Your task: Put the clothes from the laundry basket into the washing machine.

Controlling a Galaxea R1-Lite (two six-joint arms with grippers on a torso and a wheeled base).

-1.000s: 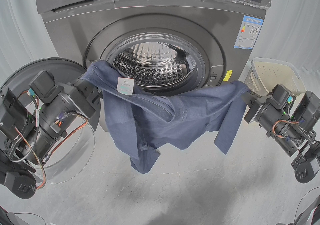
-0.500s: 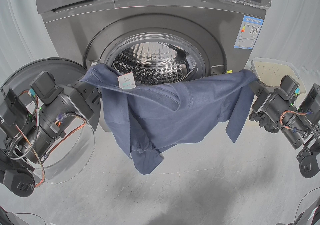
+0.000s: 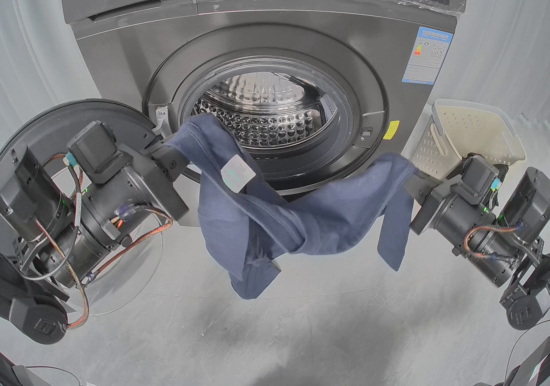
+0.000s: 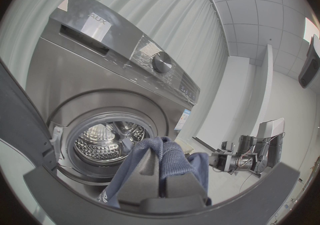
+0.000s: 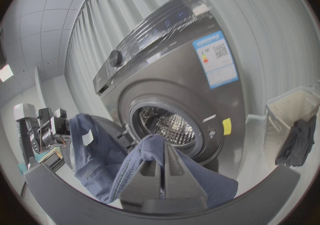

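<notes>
The navy-blue shirt (image 3: 326,215) is matt knitted cloth. The grey washing machine (image 3: 114,66) has a smooth satin front; its perforated metal drum (image 3: 258,121) is glossy.

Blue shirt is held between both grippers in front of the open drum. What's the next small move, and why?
Probably let go with the right gripper and carry the shirt toward the drum opening with the left. The left gripper and right gripper are each shut on an end of the blue shirt, which sags between them outside the opening, its tail hanging low. The door stands open.
</notes>
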